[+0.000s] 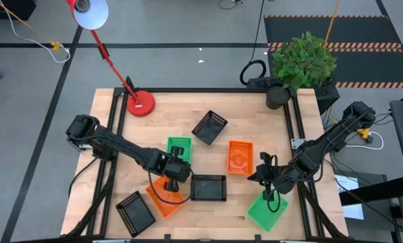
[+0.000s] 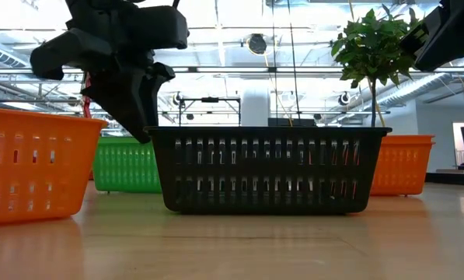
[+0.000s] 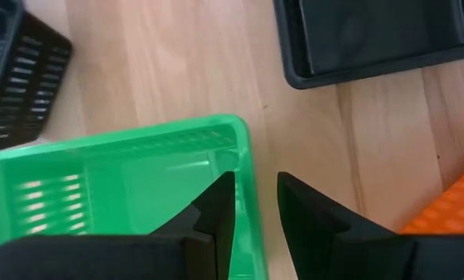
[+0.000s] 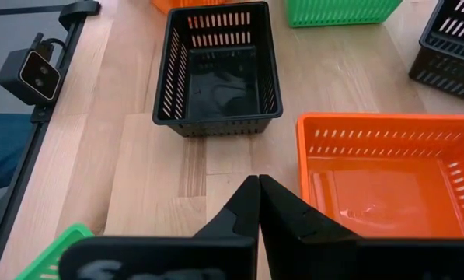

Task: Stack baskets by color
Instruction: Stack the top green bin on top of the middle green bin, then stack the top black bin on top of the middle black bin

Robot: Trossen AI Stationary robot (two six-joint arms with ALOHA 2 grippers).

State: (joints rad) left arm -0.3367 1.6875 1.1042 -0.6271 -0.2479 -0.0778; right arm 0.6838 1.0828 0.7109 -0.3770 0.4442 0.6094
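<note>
Green basket (image 3: pixel 123 187) near mid-surface (image 1: pixel 174 108), one wall just below fingers of left pincer (image 3: pixel 255 225), narrowly parted. Right pincer (image 4: pixel 259 210) shut, empty, between orange basket (image 4: pixel 387 171) and right-hand green basket. Risk: thin-wall grip slipping, basket tilting on lift.

A robotics lab is surrounding me: taped floor (image 1: pixel 39 88) stretching out, cables (image 1: pixel 25 30) trailing, ceiling pipes (image 2: pixel 239 74) running overhead, wooden counter (image 1: pixel 187 108) sitting framed.
</note>
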